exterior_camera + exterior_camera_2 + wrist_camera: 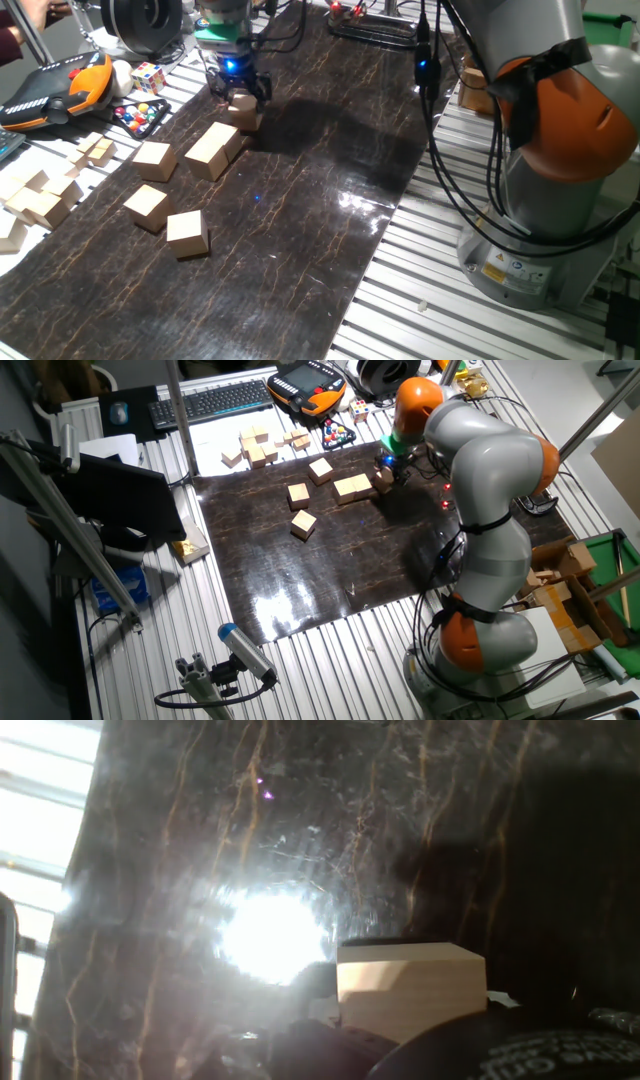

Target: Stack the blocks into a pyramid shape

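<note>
1. The gripper [238,88] is down low over the far end of the dark mat [300,220]. A blue light glows on it just above the fingers.
2. Its fingers are closed on one block [244,110]. This held block shows up close in the hand view [410,988], squeezed between the dark fingers at the bottom of that picture.
3. I cannot tell if the held block rests on the mat or hangs just above it.
4. Just beside the held block lie two blocks [213,150] pressed side by side in a short row. In the other fixed view this pair [352,487] sits right next to the gripper [388,472].
5. A single block [154,160] lies flat on the mat near the pair, but not touching it.
6. Two more blocks lie closer to the near end of the mat. One block [147,206] is turned a bit, and another block [187,233] sits just beside it.
7. All the blocks are on one level. None sits on top of another, so there is no pyramid yet.
8. A loose pile of smaller pale wood pieces [45,190] lies off the mat on the ribbed metal table [420,300].
9. A puzzle cube [148,77] with many colours sits on the table past the mat. Near it lies an orange and black controller [60,88].
10. The big grey and orange robot arm [480,520] bends over the table from its base.
</note>
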Robot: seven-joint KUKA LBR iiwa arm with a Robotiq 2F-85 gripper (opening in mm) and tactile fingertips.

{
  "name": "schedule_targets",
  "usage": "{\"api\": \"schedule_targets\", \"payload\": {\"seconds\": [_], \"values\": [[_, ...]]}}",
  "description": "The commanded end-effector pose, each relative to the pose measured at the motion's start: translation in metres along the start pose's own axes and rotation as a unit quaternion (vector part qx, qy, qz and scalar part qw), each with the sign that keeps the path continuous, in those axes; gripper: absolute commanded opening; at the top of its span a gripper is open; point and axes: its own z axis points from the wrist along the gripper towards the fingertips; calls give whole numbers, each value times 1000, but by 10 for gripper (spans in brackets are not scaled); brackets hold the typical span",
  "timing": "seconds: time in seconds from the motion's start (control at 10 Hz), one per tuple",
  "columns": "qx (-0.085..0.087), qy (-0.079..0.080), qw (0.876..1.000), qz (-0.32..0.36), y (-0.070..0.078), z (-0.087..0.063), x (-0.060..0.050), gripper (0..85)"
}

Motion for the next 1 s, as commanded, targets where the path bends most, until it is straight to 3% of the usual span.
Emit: {"api": "schedule_targets", "payload": {"seconds": [0.0,0.5,0.9], "values": [[-3,-5,998,63,0,0,3,7],[0,-11,994,110,4,-7,14,7],[3,-7,996,93,6,-4,18,7]]}}
